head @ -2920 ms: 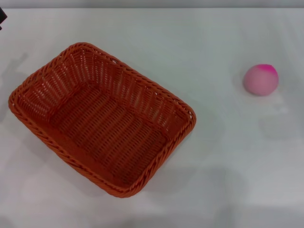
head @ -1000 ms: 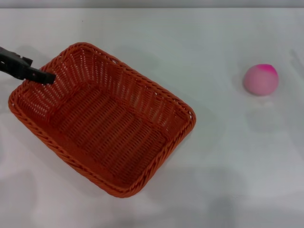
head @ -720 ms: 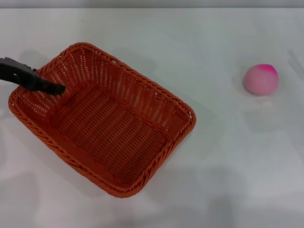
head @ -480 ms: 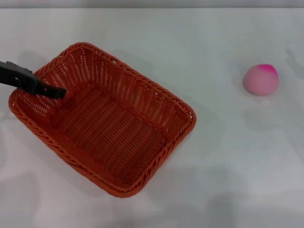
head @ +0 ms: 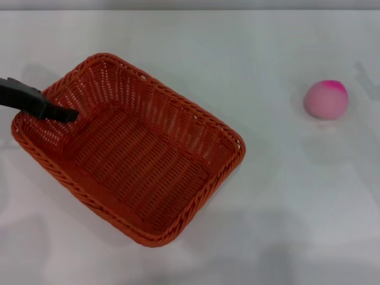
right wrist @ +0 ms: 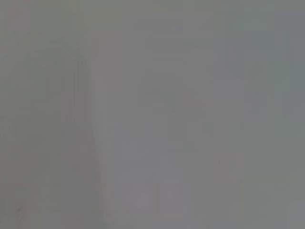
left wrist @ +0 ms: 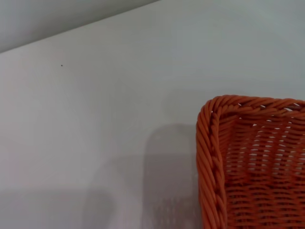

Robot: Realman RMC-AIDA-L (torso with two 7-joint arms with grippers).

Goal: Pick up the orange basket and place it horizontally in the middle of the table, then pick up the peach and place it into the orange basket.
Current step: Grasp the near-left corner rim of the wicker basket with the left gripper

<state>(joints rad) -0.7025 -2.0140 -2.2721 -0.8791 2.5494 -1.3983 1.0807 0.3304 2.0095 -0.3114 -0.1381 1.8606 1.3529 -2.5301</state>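
Observation:
The orange basket (head: pixel 136 154) lies at an angle on the left half of the white table (head: pixel 285 196), open side up and with nothing in it. My left gripper (head: pixel 66 113) comes in from the left edge as a dark bar, crosses the basket's far-left rim and ends just inside that wall. The left wrist view shows one braided corner of the orange basket (left wrist: pixel 248 167) with bare table beside it. The peach (head: pixel 326 100), pale pink with a magenta patch, rests alone at the far right. My right gripper is out of view.
The table's back edge (head: pixel 190 9) runs along the top of the head view. Plain white tabletop lies between the basket and the peach. The right wrist view shows only a flat grey surface.
Over the last second my left gripper moved from above the basket's left rim down and inward to the inside wall. It has hardly shifted in the last half second. Basket and peach stayed put.

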